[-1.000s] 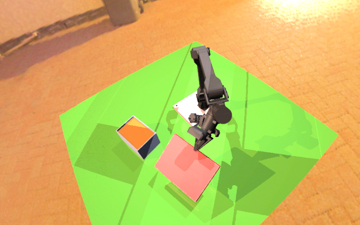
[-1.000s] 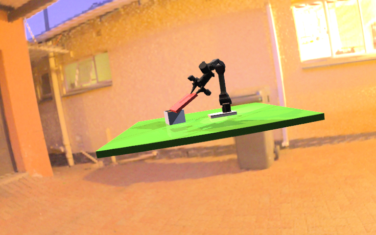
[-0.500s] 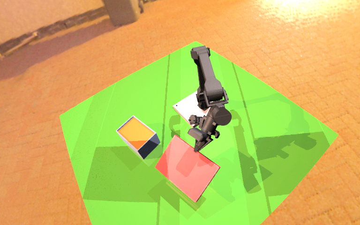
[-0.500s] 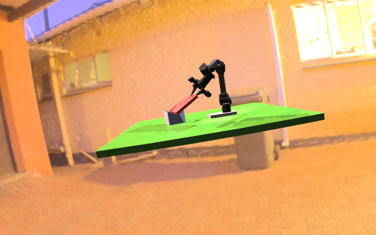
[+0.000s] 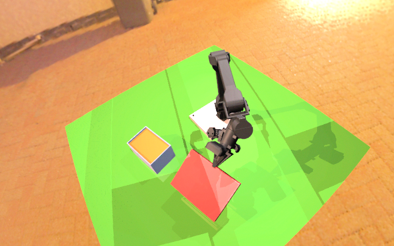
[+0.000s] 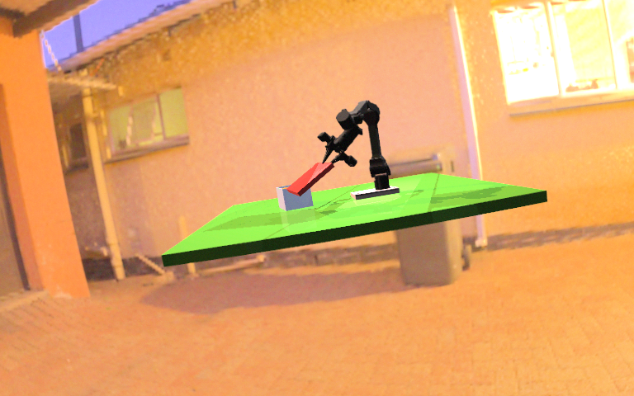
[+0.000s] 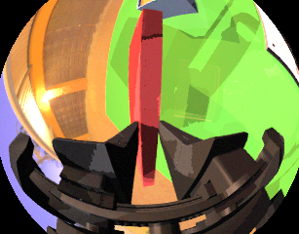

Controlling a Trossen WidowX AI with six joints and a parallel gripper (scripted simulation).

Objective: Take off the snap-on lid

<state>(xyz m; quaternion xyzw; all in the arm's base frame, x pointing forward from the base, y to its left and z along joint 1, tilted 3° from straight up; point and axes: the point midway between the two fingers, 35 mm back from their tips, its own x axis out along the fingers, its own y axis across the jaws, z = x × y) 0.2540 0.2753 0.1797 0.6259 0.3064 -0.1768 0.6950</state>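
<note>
- The claw is clamped on one edge of the red lid.
- The lid hangs above the green desk, tilted, its far end lower than the gripped edge.
- The storage box stands upright on the desk, lidless, its inside showing orange from above.
- Seen from the top, lid and box lie near each other, with a strip of desk between.
- The black arm rises from a white base plate.
</note>
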